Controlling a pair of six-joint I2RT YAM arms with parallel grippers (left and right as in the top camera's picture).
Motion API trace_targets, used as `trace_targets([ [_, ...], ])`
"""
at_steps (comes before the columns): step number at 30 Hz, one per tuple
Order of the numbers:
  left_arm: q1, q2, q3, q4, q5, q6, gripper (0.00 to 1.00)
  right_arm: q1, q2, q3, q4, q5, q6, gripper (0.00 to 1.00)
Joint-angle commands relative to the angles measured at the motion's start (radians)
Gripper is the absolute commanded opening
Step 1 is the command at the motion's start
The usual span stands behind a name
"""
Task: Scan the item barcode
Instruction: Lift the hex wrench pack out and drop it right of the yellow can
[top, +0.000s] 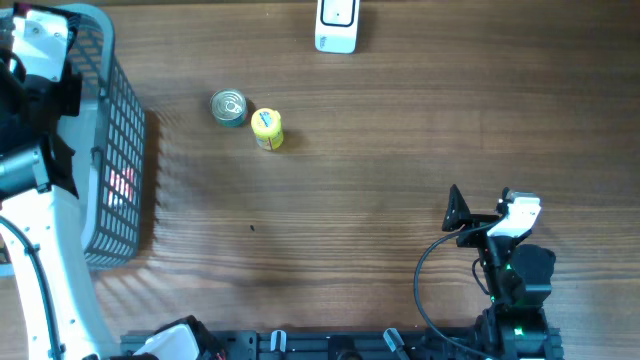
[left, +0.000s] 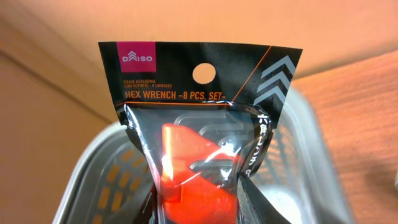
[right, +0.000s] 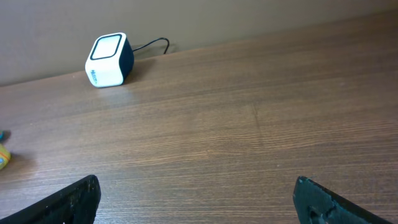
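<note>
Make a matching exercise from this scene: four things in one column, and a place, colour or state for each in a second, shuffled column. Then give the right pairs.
Column one
1. hex wrench set
2. barcode scanner
3. tin can
4. right gripper

Column two
A. open wide
B. beside the yellow container
C. white with a dark side
D. in its packet, up over the basket

Pairs: 1-D, 2-C, 3-B, 4-A
</note>
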Motion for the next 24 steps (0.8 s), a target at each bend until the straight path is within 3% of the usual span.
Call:
trace_targets([
  [1,-0.089,-0.051,0.010,0.039,0.031,-0.006,0.31,-0.005,0.002,-0.001,0.006,0.009,0.004,1.00],
  [11,-0.364,-0.051,0.010,0.094,0.108,-0.029,0.33,-0.005,0.002,-0.001,0.007,0.009,0.004,1.00],
  [24,-0.643,-0.043,0.010,-0.100,0.193,-0.045,0.31,-0.005,0.002,-0.001,0.007,0.009,0.004,1.00],
])
